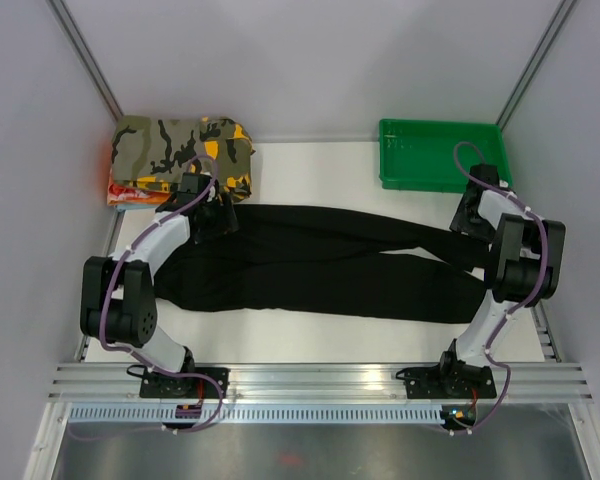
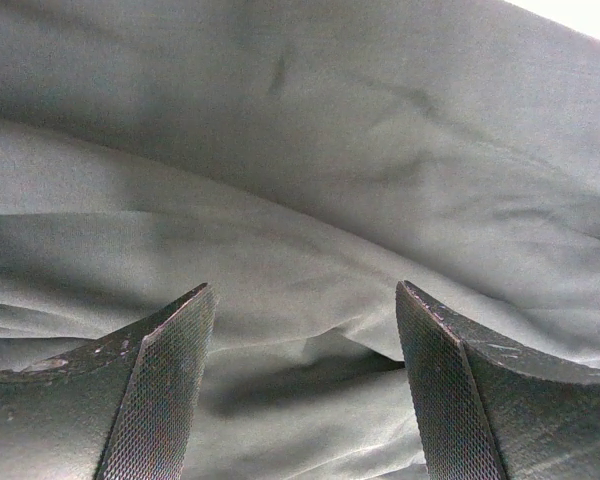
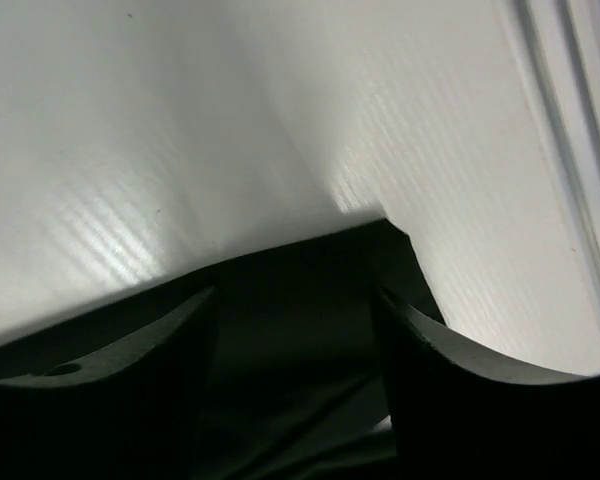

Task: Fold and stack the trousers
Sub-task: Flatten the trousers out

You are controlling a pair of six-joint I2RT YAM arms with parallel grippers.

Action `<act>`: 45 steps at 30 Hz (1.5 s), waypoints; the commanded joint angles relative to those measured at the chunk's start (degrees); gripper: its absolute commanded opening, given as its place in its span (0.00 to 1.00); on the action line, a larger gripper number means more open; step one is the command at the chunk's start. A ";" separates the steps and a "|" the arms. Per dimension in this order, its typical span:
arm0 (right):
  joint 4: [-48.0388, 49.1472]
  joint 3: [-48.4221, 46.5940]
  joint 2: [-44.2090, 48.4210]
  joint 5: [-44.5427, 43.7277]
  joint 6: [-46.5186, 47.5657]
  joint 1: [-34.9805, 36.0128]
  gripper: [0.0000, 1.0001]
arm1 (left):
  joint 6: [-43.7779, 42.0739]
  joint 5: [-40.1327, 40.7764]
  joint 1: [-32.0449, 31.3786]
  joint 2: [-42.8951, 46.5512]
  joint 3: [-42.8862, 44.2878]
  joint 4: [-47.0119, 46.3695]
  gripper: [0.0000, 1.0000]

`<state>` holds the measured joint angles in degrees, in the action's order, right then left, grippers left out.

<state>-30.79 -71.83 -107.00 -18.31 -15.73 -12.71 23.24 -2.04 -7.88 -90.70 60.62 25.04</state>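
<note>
The black trousers (image 1: pixel 320 265) lie spread flat across the white table (image 1: pixel 320 175), waist at the left and both legs running right. My left gripper (image 1: pixel 218 215) is just above the waist's far corner. In the left wrist view its jaws (image 2: pixel 302 290) stand open over wrinkled fabric (image 2: pixel 300 180), and a small fold lies between the fingers (image 2: pixel 160 390). My right gripper (image 1: pixel 465 215) is at the far leg's end. Seen from the right wrist, it (image 3: pixel 295 292) is open with the dark hem (image 3: pixel 280 340) between its fingers, lying on the table (image 3: pixel 180 120).
A folded camouflage garment (image 1: pixel 180 150) sits at the back left on an orange item (image 1: pixel 120 192), close to the left gripper. A green tray (image 1: pixel 440 128) stands at the back right, just behind the right gripper. Grey walls close in both sides; a metal rail (image 1: pixel 320 380) runs along the near edge.
</note>
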 commanded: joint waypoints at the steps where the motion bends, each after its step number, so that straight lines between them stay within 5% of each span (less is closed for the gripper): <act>1: 2.04 -2.78 -3.99 -2.08 0.87 0.05 0.68 | 0.93 -0.68 0.14 1.40 -0.50 -1.75 0.79; 6: 2.31 -3.05 -5.85 -4.90 2.54 0.05 0.40 | 0.05 -0.07 1.02 1.49 -0.06 -1.31 0.79; 10: 3.27 -2.70 -6.38 -5.07 3.24 -0.12 0.00 | -0.04 -0.06 1.73 1.92 -0.06 -1.13 0.79; 21: 3.89 -13.41 2.49 -4.28 4.82 -0.74 0.00 | -0.04 0.20 2.25 2.45 0.11 -0.69 0.78; 27: 0.83 -18.51 -0.47 -1.22 5.36 -2.76 0.00 | -0.39 0.20 2.52 2.98 0.20 -0.25 0.78; 29: -2.86 -18.35 -1.63 -2.08 3.78 -2.85 0.12 | -0.48 0.46 2.52 3.16 0.11 -0.08 0.78; 30: -3.49 -17.12 -1.37 -4.70 1.16 -2.85 0.36 | -0.39 0.46 2.52 3.50 0.03 -0.08 0.78; 32: -2.36 -10.83 0.90 -5.77 -0.61 -3.11 0.55 | -0.31 0.29 2.61 3.68 -0.06 -0.25 0.79; 33: -1.22 -8.17 1.87 -4.99 -1.06 -3.20 0.73 | -0.39 0.11 2.61 3.86 0.02 -0.25 0.79; 36: 2.48 -1.57 4.60 -2.10 -1.06 -4.95 0.93 | -0.74 -0.68 2.69 4.30 0.02 -0.08 0.79; 41: 6.34 3.35 6.89 4.84 -0.45 -9.70 0.94 | -0.75 -1.65 2.69 5.09 -0.68 -0.86 0.79; 45: 10.39 5.74 6.37 9.60 0.26 -10.14 0.85 | -0.04 -2.61 2.78 5.35 -1.64 -2.01 0.79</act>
<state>-26.22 -66.78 -103.07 -13.80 -15.31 -23.18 23.22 -2.81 -5.48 -87.11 59.77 24.93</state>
